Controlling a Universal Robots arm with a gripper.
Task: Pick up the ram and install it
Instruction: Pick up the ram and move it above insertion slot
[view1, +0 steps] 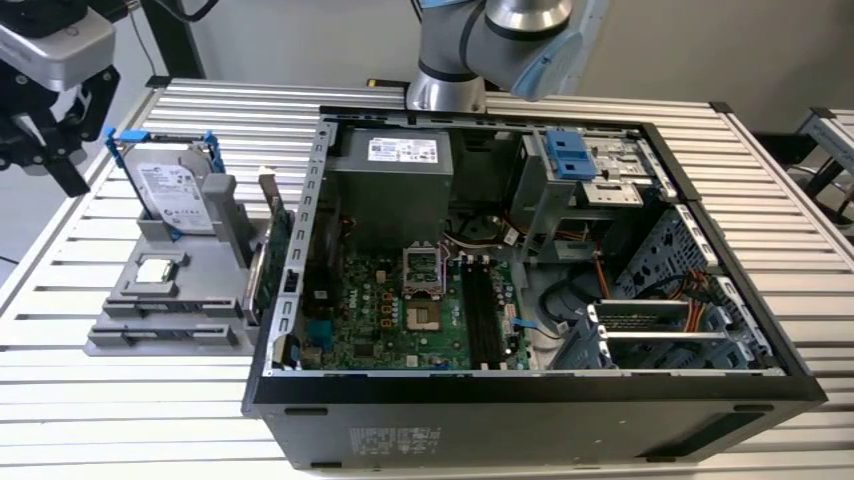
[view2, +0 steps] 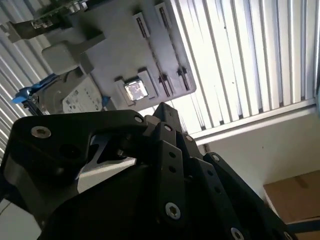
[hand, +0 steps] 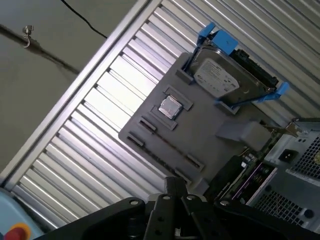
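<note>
Above the slatted table (hand: 95, 120), beside the open computer case (view1: 534, 410), the gripper (hand: 175, 186) hangs over the grey parts fixture (hand: 210, 127), apparently pressed together and holding nothing. On that fixture the ram (hand: 169, 144) reads as a thin dark strip standing on edge between small clips, just beside the processor chip (hand: 170, 106) and apart from the blue-framed hard drive (hand: 220, 80). For a sound pick, you should square the jaws across the strip's thin faces near its middle, spread them before descending, and keep clear of the clips at either end.
</note>
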